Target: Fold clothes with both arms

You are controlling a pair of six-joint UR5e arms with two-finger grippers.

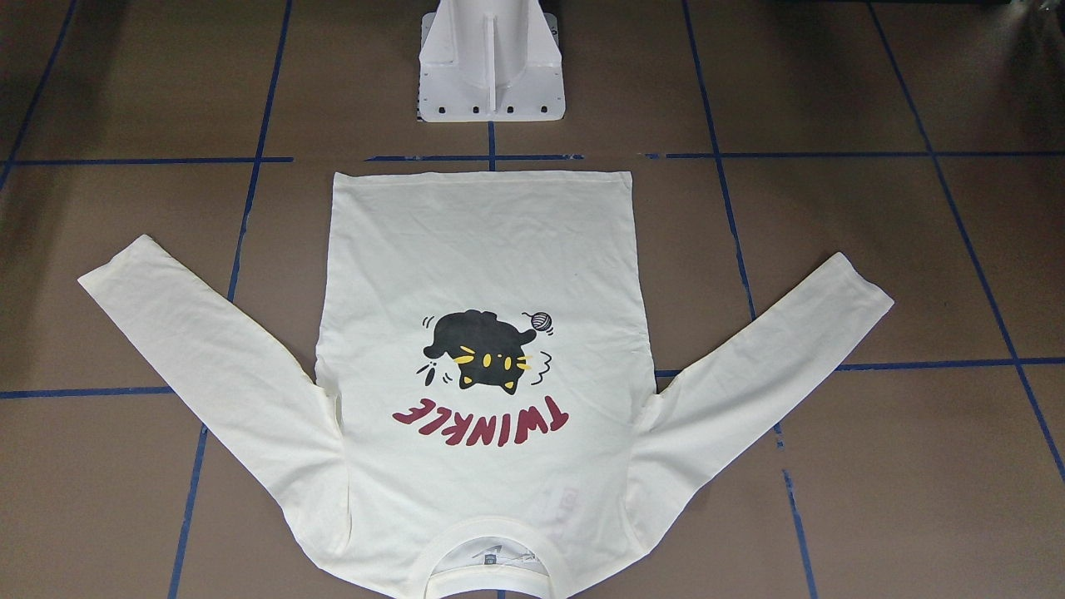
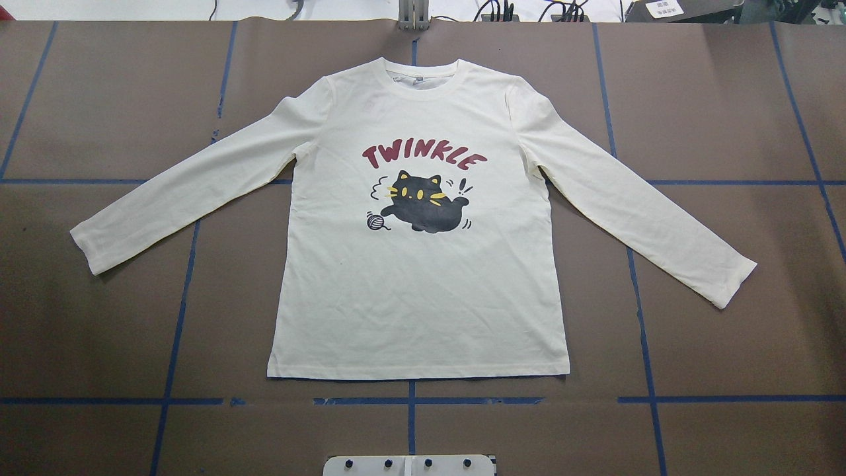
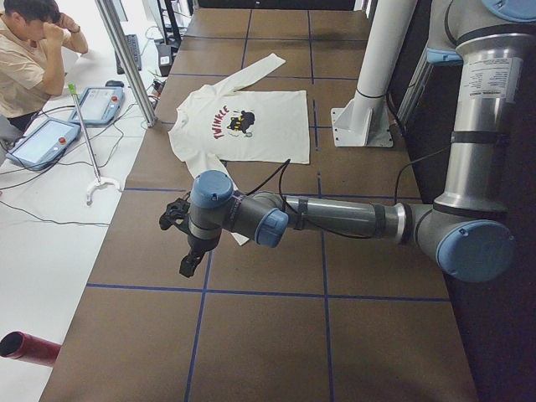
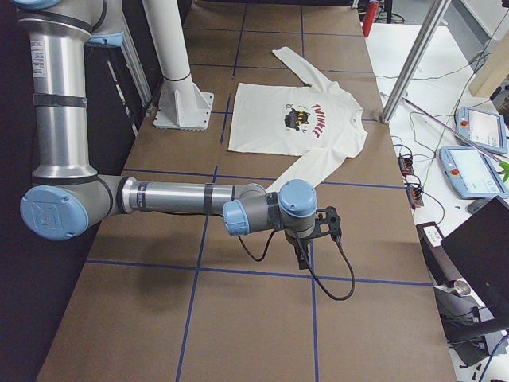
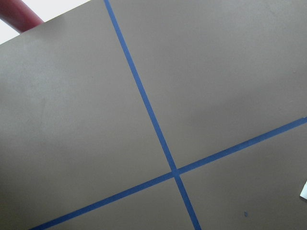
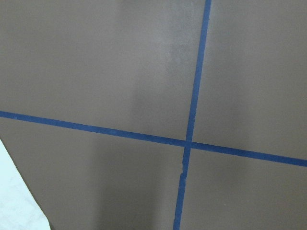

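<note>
Now the T-shirt (image 2: 423, 291) lies flat, print up, on the counter (image 2: 99, 330); in the overhead view its collar is at 12 o'clock, hem at 6, sleeves spread toward 8 and 4. The left claw (image 3: 189, 263) hangs over bare counter just past the 8 o'clock cuff, the right claw (image 4: 303, 259) past the 4 o'clock cuff; whether either is wide or narrow, I cannot tell.

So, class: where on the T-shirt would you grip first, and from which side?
Probably the left cuff and right cuff, each from its outer side: the T-shirt lies flat, print up, spread wide, so the cuffs are free ends nearest the ends of the table.
</note>
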